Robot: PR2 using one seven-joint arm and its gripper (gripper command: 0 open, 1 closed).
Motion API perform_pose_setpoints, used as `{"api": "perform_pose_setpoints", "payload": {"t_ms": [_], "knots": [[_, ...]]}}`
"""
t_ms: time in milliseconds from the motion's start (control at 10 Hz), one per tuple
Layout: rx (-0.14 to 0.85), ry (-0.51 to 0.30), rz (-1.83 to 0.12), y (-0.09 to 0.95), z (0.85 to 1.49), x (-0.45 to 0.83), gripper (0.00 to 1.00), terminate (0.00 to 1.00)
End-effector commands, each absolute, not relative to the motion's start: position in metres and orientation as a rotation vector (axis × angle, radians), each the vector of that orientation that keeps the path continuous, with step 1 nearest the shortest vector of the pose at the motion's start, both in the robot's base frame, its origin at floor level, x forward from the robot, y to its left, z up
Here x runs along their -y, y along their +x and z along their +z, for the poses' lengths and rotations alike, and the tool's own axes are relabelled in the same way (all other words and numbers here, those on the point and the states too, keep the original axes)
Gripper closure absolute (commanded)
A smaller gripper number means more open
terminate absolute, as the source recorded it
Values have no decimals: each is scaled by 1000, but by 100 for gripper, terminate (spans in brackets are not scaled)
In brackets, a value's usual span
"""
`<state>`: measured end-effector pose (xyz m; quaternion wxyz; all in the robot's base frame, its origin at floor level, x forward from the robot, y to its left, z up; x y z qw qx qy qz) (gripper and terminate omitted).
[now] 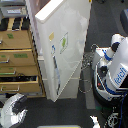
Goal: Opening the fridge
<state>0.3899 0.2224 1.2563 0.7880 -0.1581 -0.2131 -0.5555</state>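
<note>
The fridge's tall white upper door [65, 30] stands shut or barely ajar, its face turned toward me. A small green-and-white sticker [63, 42] sits on its face, and a long grey handle [56, 74] runs down near the edge. The fridge's lower white part [70, 82] shows beneath the door. A white-and-black arm part [13, 108] lies at the bottom of the exterior view's left, apart from the door. Its fingers are too blurred to make out, and nothing shows held on the handle.
A tan wooden drawer cabinet [17, 60] stands at the exterior view's left, close beside the door. A white-and-blue robot body [116, 70] with dark cables [89, 65] stands at the right. Dark floor [70, 112] lies in front.
</note>
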Motion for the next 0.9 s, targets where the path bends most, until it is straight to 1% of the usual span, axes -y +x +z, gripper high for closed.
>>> {"api": "perform_pose_setpoints", "payload": {"t_ms": [100, 200, 400, 500, 600, 700, 800, 900], "knots": [[99, -210, -917, 604, 1003, -194, 0, 0], [85, -212, -905, 620, 991, -178, 0, 0], [88, -163, -916, 625, 981, -126, 0, 0], [139, -177, -980, 590, 1028, -48, 0, 0], [138, -166, -968, 573, 1054, -16, 0, 0], [166, -89, -909, 559, 1087, 29, 0, 0], [208, -108, -909, 532, 1146, 108, 0, 0], [227, -125, -937, 518, 1164, 137, 0, 0]]}}
